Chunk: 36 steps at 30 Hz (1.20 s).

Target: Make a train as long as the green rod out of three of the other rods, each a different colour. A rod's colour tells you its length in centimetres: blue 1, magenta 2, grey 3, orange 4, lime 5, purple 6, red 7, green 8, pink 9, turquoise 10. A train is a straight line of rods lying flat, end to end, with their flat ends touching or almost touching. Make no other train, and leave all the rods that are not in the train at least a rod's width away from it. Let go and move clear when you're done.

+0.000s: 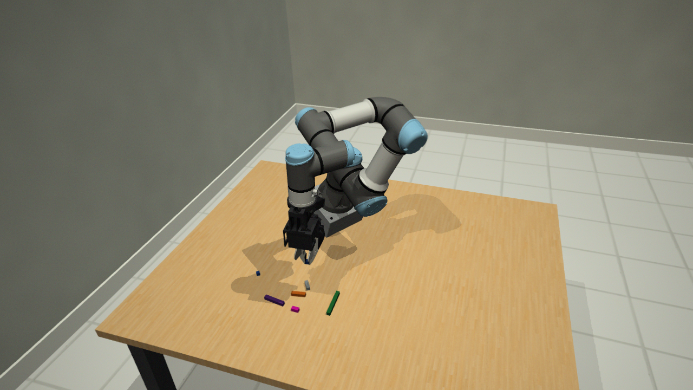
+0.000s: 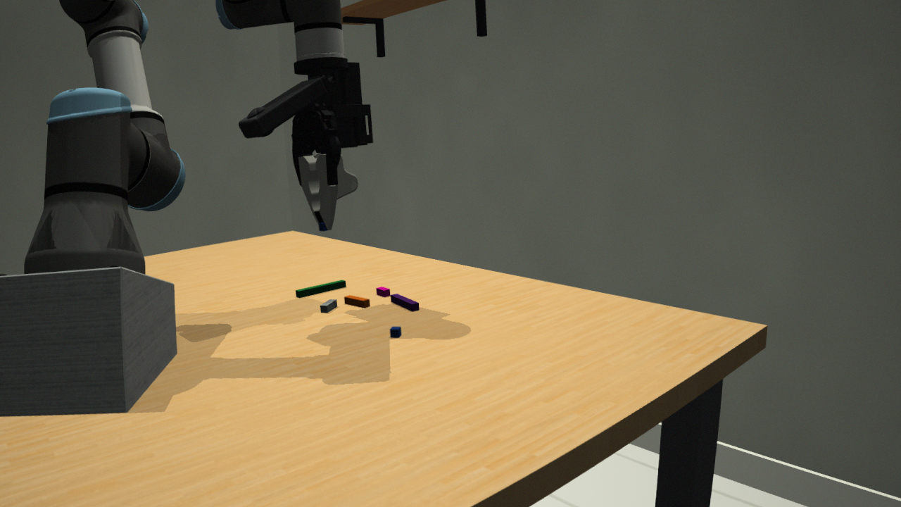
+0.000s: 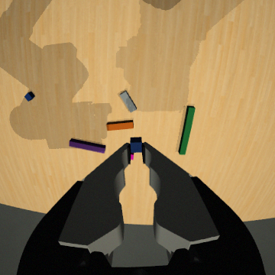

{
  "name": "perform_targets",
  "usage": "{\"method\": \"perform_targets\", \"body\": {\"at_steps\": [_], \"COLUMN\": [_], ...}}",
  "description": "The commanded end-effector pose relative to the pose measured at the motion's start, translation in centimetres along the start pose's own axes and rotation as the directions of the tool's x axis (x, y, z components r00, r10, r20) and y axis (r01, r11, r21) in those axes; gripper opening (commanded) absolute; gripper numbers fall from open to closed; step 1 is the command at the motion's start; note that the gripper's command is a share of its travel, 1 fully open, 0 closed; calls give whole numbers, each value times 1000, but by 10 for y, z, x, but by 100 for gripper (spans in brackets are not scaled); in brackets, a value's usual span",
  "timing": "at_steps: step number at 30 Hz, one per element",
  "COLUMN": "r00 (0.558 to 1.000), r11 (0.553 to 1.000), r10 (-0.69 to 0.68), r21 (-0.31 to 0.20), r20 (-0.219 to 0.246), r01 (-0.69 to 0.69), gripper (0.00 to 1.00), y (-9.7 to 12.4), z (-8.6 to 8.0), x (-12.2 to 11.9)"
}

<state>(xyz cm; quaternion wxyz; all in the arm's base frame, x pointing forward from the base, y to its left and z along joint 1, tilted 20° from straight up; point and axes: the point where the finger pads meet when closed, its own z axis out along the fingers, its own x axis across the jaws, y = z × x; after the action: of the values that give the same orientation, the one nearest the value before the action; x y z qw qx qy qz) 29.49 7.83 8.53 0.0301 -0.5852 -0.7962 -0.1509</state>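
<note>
My gripper (image 1: 306, 260) (image 2: 323, 223) (image 3: 136, 144) is shut on a blue rod (image 3: 136, 145), high above the table. The magenta rod (image 1: 295, 309) (image 2: 383, 291) (image 3: 132, 156) lies flat, mostly hidden by the fingers in the wrist view. The orange rod (image 1: 298, 293) (image 2: 356, 301) (image 3: 120, 125) lies between it and the tilted grey rod (image 1: 307, 285) (image 2: 328, 305) (image 3: 128, 101), touching neither. The purple rod (image 1: 274, 300) (image 2: 404, 302) (image 3: 87, 146) lies left of these in the wrist view. The green rod (image 1: 332, 303) (image 2: 320, 289) (image 3: 186, 130) lies right. No rods on the table touch.
A second blue rod (image 1: 257, 273) (image 2: 395, 332) (image 3: 29, 96) lies apart at the far left of the wrist view. The arm's base block (image 1: 342, 222) (image 2: 62, 334) stands on the table (image 1: 460, 300) (image 2: 504, 353). A shelf (image 2: 396, 7) hangs on the wall behind.
</note>
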Motion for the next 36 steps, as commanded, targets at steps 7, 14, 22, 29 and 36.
{"method": "perform_targets", "body": {"at_steps": [7,14,22,29,36], "r00": [980,969,968,968,968], "r11": [980,969,968,968,968], "r10": [-197,-247,-250,-250,-250], "r21": [-14,-19,-20,-20,-20], "r20": [-31,-32,-32,-32,-32], "r01": [196,246,250,250,250], "gripper": [0,0,0,0,0], "y": [3,-1,-2,-2,-2], "z": [6,7,7,7,9], "x": [-85,-107,-109,-109,-109]}}
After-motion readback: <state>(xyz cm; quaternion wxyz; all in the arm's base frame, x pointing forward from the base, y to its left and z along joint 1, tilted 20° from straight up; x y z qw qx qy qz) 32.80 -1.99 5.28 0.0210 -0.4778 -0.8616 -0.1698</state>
